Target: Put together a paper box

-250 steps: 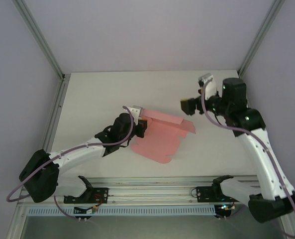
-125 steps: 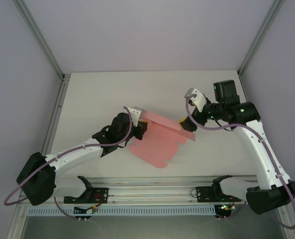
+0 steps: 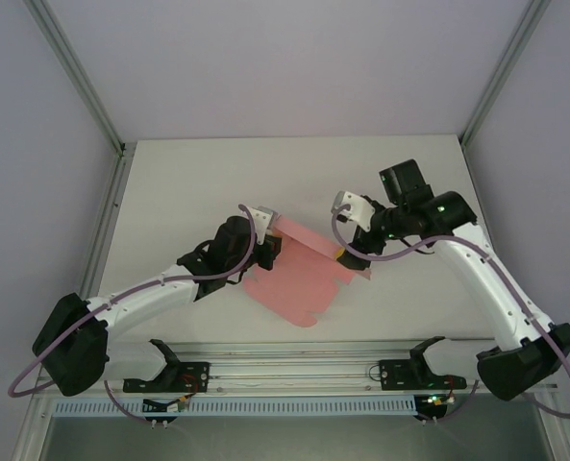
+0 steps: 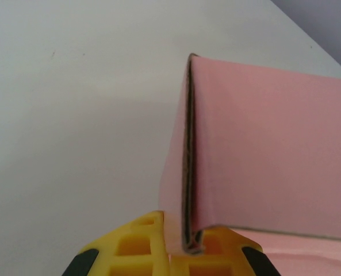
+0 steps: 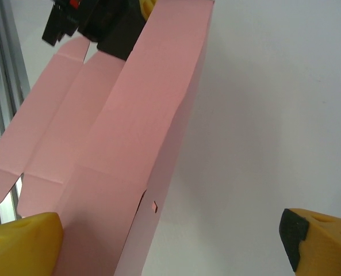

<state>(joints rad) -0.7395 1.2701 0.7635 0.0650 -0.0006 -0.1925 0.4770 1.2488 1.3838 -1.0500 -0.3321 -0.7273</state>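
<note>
Top external: paper box (image 3: 299,283) held above table (image 3: 188,182)

We find the paper box (image 3: 299,280) held above the table (image 3: 188,182), nearer its front edge than its back. The left gripper (image 3: 271,248) meets its left end, the right gripper (image 3: 351,259) its right end.

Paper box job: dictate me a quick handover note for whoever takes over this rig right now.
Left gripper: shut on the paper box, pinching its left end where a panel is folded up.
Right gripper: open, fingers either side of the raised panel's right end, no grip yet.
The paper box is held above the table between the arms, otherwise flat.
Done: one panel raised.
Left: probably close the right fingers, fold the remaining panels, tuck the flaps.
</note>
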